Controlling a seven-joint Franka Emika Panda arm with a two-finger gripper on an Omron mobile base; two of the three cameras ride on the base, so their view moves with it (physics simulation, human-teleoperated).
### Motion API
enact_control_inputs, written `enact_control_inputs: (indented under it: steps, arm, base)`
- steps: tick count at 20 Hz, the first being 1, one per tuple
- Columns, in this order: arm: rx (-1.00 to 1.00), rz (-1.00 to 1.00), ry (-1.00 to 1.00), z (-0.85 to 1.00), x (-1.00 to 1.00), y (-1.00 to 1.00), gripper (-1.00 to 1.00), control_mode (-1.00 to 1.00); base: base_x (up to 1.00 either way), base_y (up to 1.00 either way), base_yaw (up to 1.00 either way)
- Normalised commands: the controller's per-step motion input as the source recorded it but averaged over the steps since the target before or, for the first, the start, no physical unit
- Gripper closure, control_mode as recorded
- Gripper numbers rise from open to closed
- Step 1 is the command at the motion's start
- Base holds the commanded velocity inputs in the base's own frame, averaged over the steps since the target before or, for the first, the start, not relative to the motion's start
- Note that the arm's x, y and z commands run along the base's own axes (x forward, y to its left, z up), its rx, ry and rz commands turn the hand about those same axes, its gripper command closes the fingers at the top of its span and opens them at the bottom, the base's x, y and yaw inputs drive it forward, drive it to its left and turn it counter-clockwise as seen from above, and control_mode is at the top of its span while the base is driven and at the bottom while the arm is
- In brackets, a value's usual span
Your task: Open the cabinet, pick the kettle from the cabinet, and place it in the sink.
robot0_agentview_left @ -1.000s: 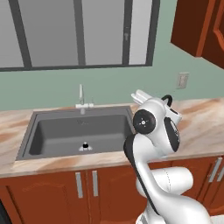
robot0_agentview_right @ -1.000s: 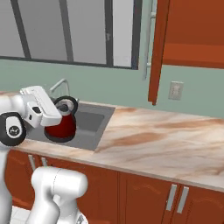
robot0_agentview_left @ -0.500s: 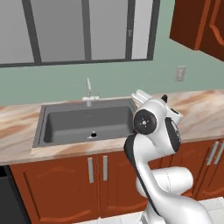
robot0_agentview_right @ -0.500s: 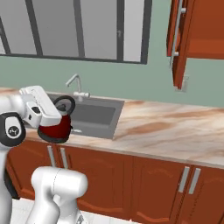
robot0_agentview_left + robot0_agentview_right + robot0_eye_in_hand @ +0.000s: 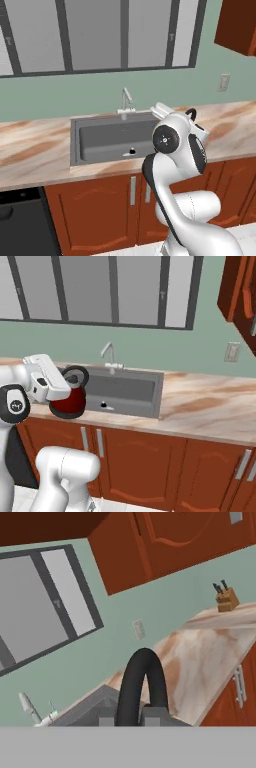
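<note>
Hand (image 5: pixel 67 387): closed on the black arched handle of the kettle (image 5: pixel 70 398), as seen in the right base view; the hand view shows that handle rising between the two fingertips.
Kettle position: carried clear of the desk (image 5: pixel 210 406), in front of the desk edge and the left part of the sink (image 5: pixel 130 390). It is not yet in the basin.
Kettle attitude: roughly upright, hanging below the hand. Gripping by the handle lets the body hang under the grip, which likely keeps it level during transport.
Sink: dark grey basin recessed in the desk, faucet (image 5: pixel 125 100) at its rear edge, drain visible on the floor of the basin.
Cabinet (image 5: pixel 240 296): upper right of the right base view, well apart from the kettle; door state cannot be determined.
Task stage (judgement): pick complete; remaining step is to move the kettle over the basin and lower it.
Risk (judgement): the faucet stands at the rear; approach from the front.
Count: kettles 1; sinks 1; faucets 1; knife blocks 1 (image 5: pixel 227 598); wall outlets 1 (image 5: pixel 231 351).
</note>
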Motion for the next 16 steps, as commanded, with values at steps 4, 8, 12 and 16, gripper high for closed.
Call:
enact_control_inputs:
  steps: [4, 8, 12, 16]
  arm:
    - [0.0, 0.0, 0.0, 0.0, 0.0, 0.0, 1.0, 1.0]
    - [0.0, 0.0, 0.0, 0.0, 0.0, 0.0, 1.0, 1.0]
    - [0.0, 0.0, 0.0, 0.0, 0.0, 0.0, 1.0, 1.0]
    - [0.0, 0.0, 0.0, 0.0, 0.0, 0.0, 1.0, 1.0]
  base:
    - [0.07, 0.68, 0.0]
    - [0.3, 0.61, 0.0]
    - [0.45, 0.32, 0.03]
    - [0.46, 0.23, 0.08]
